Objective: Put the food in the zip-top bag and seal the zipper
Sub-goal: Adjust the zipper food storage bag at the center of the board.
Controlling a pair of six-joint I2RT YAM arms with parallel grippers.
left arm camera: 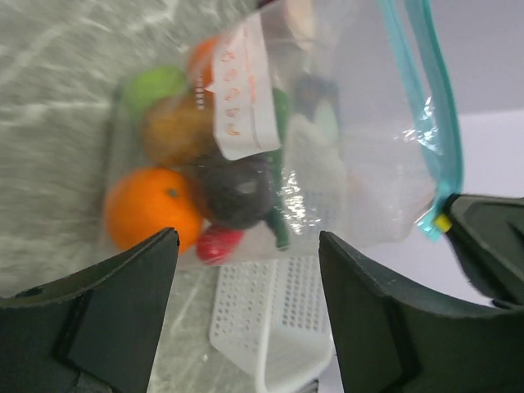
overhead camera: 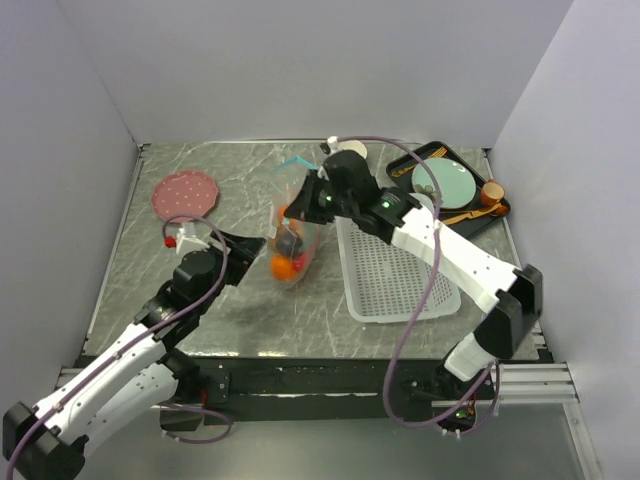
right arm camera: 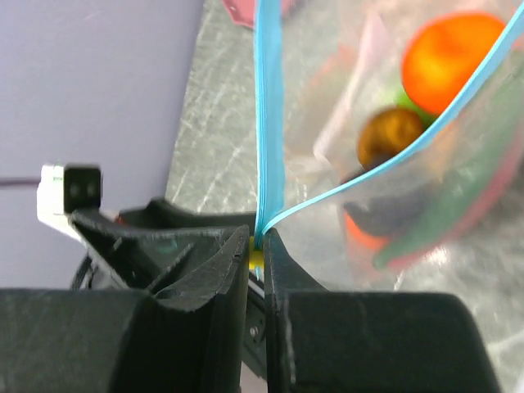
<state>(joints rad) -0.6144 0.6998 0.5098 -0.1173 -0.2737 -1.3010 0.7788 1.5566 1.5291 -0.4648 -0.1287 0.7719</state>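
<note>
The zip-top bag point(overhead camera: 295, 240) hangs upright over the table, held up by its mouth. Inside it I see an orange point(left arm camera: 151, 205), a green round fruit point(left arm camera: 155, 86), a brown kiwi point(left arm camera: 176, 131), a dark donut-like piece point(left arm camera: 237, 188), a red chili point(left arm camera: 219, 243) and a green chili point(left arm camera: 281, 221). My right gripper point(right arm camera: 258, 246) is shut on the teal zipper point(right arm camera: 268, 106) at one end of the mouth; beyond the pinch the two strips part. My left gripper point(left arm camera: 246, 246) is open and empty, just left of the bag's lower part point(overhead camera: 258, 246).
A white perforated basket point(overhead camera: 395, 275) lies right of the bag. A black tray point(overhead camera: 500, 212) with a teal plate point(overhead camera: 450, 183) and a small tan bowl point(overhead camera: 492, 190) is at the back right. A pink round mat point(overhead camera: 184, 193) is at the back left.
</note>
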